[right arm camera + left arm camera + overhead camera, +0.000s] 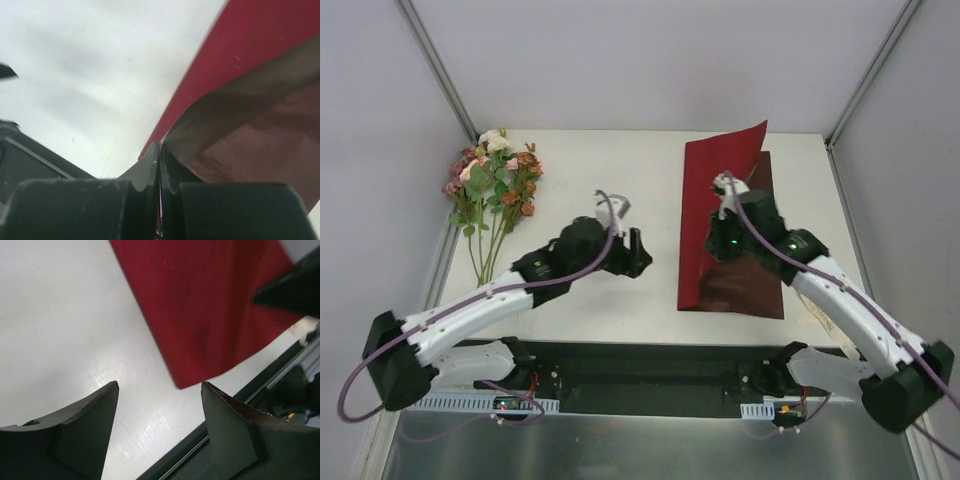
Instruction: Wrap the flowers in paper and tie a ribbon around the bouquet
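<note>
1. The flowers (pixel 492 182) lie at the far left of the surface (pixel 620 160), blooms away from the arms and stems pointing back toward them. Neither hand is near them.
2. The paper (pixel 740 285) is on the right half of the surface, well apart from the flowers. Its near part lies flat. Its whole left side is a brighter red flap whose right edge is raised off the surface, highest at the far end.
3. The right hand (pixel 722 183) is at that raised part. In its wrist view the fingers (pixel 150 165) are clenched together on the paper's edge, with a thin red line showing between them, and the sheet curls up and away to the right.
4. The left hand (pixel 160 387) hangs over bare surface just left of the paper, near its near-left corner. It is released: the fingers stand apart with nothing between them, and the paper's corner shows beyond the tips, not touching them.
5. The flowers are bare, with no paper around them.
</note>
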`<state>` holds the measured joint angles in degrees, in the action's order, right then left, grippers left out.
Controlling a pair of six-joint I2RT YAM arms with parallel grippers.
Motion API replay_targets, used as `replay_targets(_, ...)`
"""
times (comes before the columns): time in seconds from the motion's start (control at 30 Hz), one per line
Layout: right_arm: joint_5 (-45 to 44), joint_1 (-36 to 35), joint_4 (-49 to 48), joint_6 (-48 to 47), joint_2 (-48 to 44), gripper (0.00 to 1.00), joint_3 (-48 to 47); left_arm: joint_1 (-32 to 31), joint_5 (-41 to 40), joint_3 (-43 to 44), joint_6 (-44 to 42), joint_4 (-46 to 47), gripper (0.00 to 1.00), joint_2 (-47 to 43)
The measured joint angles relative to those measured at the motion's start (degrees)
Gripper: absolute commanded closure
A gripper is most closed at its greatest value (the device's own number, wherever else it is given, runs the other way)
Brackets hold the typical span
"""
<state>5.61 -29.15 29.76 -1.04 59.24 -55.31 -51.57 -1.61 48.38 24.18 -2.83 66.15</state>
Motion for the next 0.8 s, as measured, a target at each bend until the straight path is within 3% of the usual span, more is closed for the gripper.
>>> replay_targets(0.1,-6.6,-12.4,2.0,-1.3,9.7,0.99,-8.3,5.2,-0.9,-2.9,6.3,-3.8,0.29,-10.6)
replay_targets(0.23,-10.5,-22.2,4.0,-2.4,24.0,0.97,-19.9,12.6,-3.8,-4.4,12.9,-11.1,0.28,-23.0)
replay_targets(0.37,-8.9,-25.4,3.1,-2.5,36.7,0.89,-29.2,18.4,-6.3,-3.2,15.6,-19.7,0.28,-28.5)
replay_targets(0.5,-2.9,-25.5,0.9,-1.4,47.0,0.84,-37.1,19.4,-9.4,-2.8,17.0,-27.6,0.27,-33.0)
replay_targets(0.53,-0.8,-25.4,0.2,-0.8,49.6,0.79,-39.4,19.4,-9.9,-2.8,17.2,-29.0,0.25,-35.0)
replay_targets(0.67,7.1,-25.3,-2.8,2.3,56.5,0.32,-44.5,19.4,-12.3,-2.8,17.4,-31.2,0.17,-42.6)
replay_targets(0.77,11.5,-24.3,-4.1,4.6,54.7,0.12,-41.2,19.4,-12.3,-2.3,17.0,-31.9,0.13,-43.1)
replay_targets(0.8,11.8,-23.5,-4.7,5.2,52.0,0.11,-38.0,19.4,-12.0,-2.1,16.9,-32.1,0.13,-41.9)
